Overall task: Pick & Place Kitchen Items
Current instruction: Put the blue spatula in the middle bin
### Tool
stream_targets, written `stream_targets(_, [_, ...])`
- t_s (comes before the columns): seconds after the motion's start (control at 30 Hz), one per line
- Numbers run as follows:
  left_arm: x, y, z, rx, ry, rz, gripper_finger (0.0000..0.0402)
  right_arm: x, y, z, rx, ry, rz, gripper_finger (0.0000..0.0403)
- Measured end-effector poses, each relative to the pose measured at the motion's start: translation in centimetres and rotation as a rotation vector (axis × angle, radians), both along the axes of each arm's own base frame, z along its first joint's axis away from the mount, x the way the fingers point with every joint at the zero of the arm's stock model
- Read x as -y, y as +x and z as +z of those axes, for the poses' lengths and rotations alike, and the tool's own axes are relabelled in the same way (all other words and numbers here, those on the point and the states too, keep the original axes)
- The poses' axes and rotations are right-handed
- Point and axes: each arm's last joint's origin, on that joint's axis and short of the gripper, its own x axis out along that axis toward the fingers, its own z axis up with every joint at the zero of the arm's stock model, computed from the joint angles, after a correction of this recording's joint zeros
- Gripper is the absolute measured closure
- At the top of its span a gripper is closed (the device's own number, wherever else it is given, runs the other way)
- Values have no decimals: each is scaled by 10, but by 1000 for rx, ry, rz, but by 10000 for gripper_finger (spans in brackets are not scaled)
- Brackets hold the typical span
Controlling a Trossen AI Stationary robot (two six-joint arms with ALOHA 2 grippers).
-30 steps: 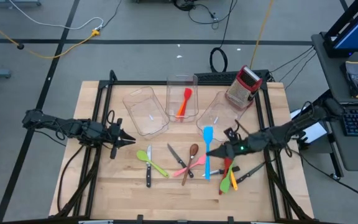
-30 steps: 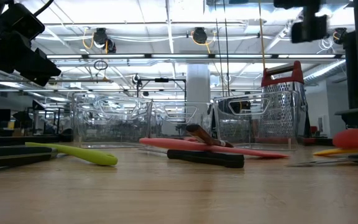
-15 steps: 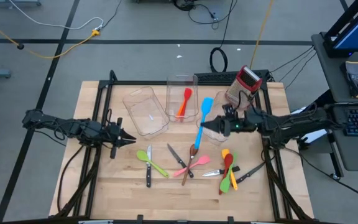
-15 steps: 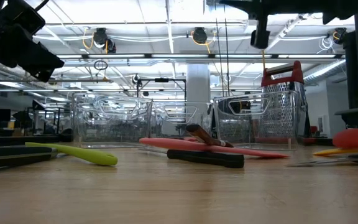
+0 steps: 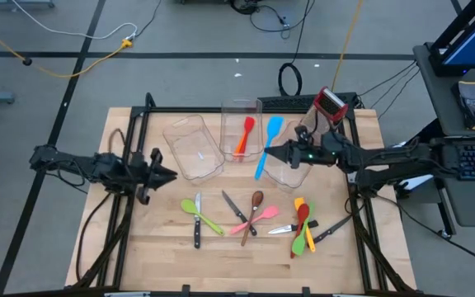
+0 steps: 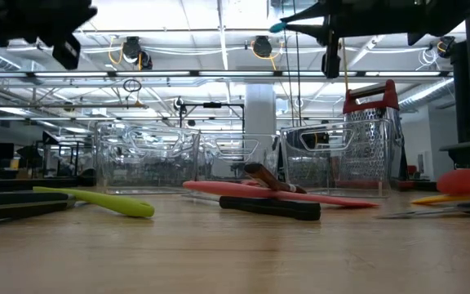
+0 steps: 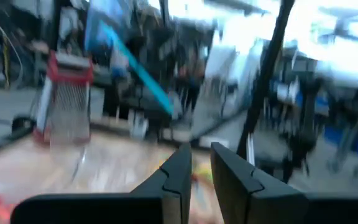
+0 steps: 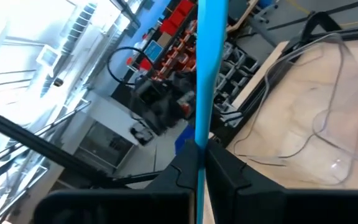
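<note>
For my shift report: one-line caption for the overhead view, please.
Right hand holds the blue spatula over the clear bins; left hand rises at table left.
</note>
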Motion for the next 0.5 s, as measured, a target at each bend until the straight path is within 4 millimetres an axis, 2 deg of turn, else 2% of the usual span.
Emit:
stream_targets(0.2, [-7,-3,14,141,-145,187,339,7,9,-4,37,-35,-2,399])
stream_targets(0.37, [-10,2,13,155,-324,334,339,11,20,-12,69,-44,-10,399])
stream_targets(0.5, [-9,12,11,147,-459,355,339,13,29,-17,73,-42,12,399])
